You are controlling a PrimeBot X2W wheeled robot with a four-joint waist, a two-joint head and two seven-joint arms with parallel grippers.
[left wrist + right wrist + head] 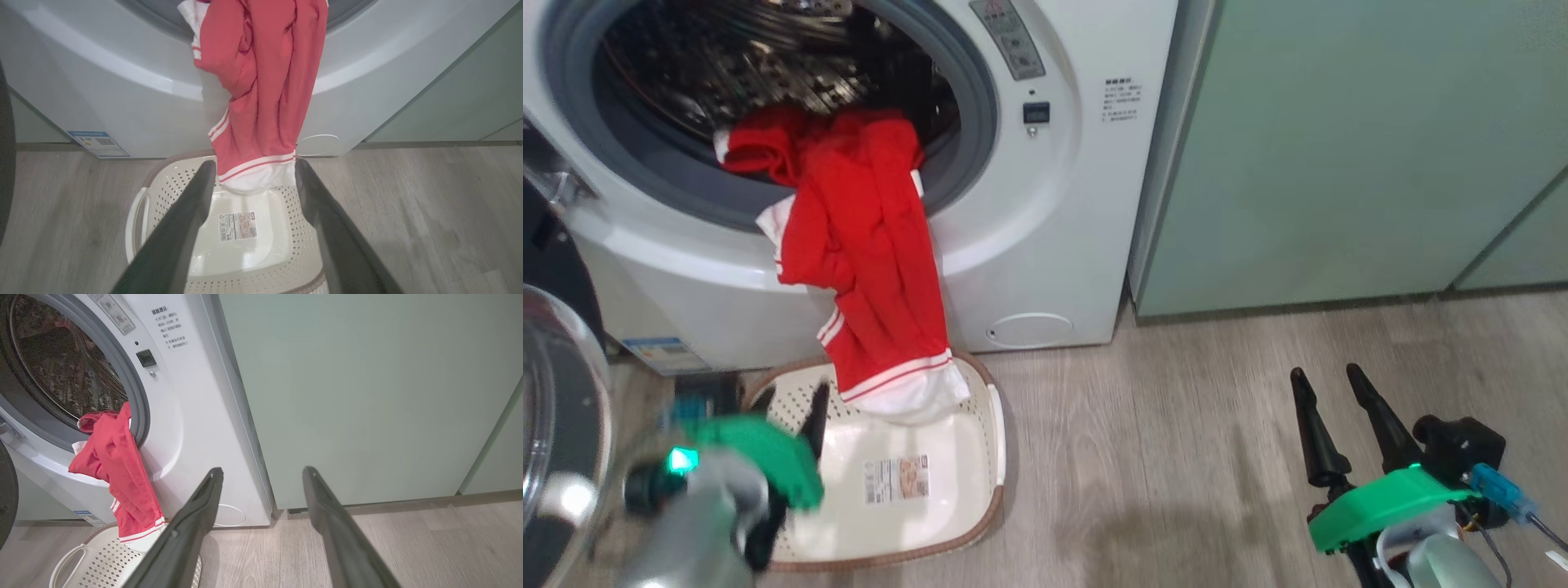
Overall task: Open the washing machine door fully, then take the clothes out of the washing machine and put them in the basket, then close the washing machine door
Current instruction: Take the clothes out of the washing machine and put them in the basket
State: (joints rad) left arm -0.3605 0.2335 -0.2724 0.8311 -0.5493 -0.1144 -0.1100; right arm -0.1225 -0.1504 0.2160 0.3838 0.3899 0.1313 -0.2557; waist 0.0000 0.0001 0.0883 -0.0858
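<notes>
**Q:** Quickly, where are the clothes?

**A:** Hanging out of the washing machine, draped over the lower lip of its grey seal. The white hem dips inside the basket's far edge.

**Q:** Basket?

**A:** The basket is on the floor, against the machine's bottom front edge. Left wrist view gives its base label and a white side handle cleanly. In head view my blurred arm covers that near corner.

**Q:** Tools?

**A:** My left gripper is released, fingers spread above the basket, with the hem beyond the tips. My right gripper is released too, grasping nothing, over bare floor before the pale green cabinet.

**Q:** Door?

**A:** The washing machine door is swung out at head view's left edge, glass bowl visible. Right wrist view catches a dark sliver of it, plus the dark latch slot beside the seal.
</notes>
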